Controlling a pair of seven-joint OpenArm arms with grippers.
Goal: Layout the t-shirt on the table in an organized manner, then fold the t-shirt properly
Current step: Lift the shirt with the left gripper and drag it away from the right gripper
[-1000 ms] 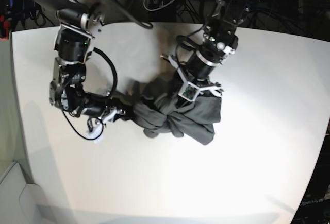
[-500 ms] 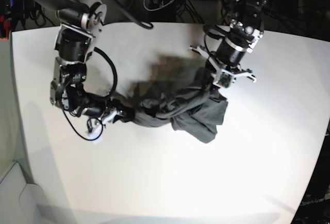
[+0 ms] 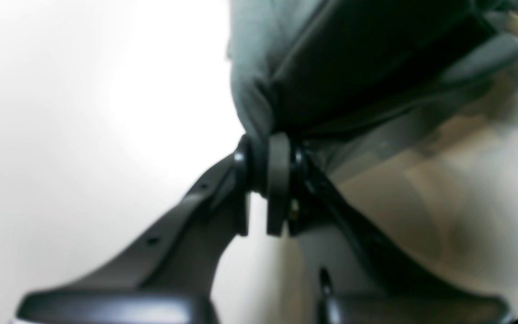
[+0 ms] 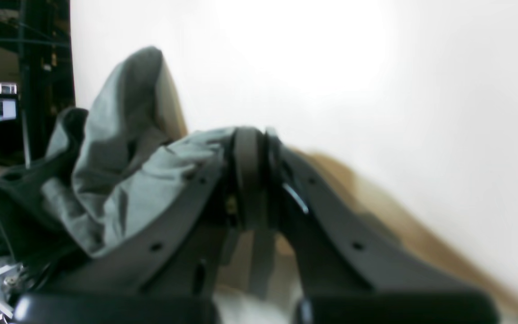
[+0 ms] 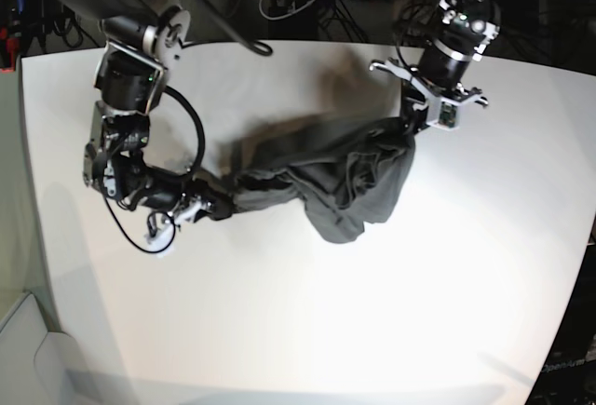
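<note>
Since that earlier look, my left gripper (image 5: 414, 128) has swung up and out toward the far side, dragging its end of the t-shirt (image 5: 321, 158) along, so what was a balled-up lump is now strung out between the two arms. Shirt's around the middle of the white surface (image 5: 307, 317), a bit toward the far half, with a loose bunch hanging down toward the near side. Still pretty wrinkled tbh, no clean edge or sleeve I can pick out.

Grip-wise: left is pinching a gathered bit of cloth, you can see it squeezed between the fingertips in the left wrist view. My right gripper (image 5: 222, 208) is clamped on the other end, down low near the surface, while the left end looks lifted.

Handling: looks like light, soft, floppy cotton, so nothing to break, but it'll crumple wherever I don't support it. Doesn't look slippery either. I'd guess these two pinches are okay for pulling it taut, but not for folding. For that I'd want hold of two matching corners, hem or shoulders, right near the edge. Grabbing mid-cloth just makes more bunches.

Further out there's only the dark frame (image 5: 14, 191) past the surface, nothing I need to dodge.
</note>
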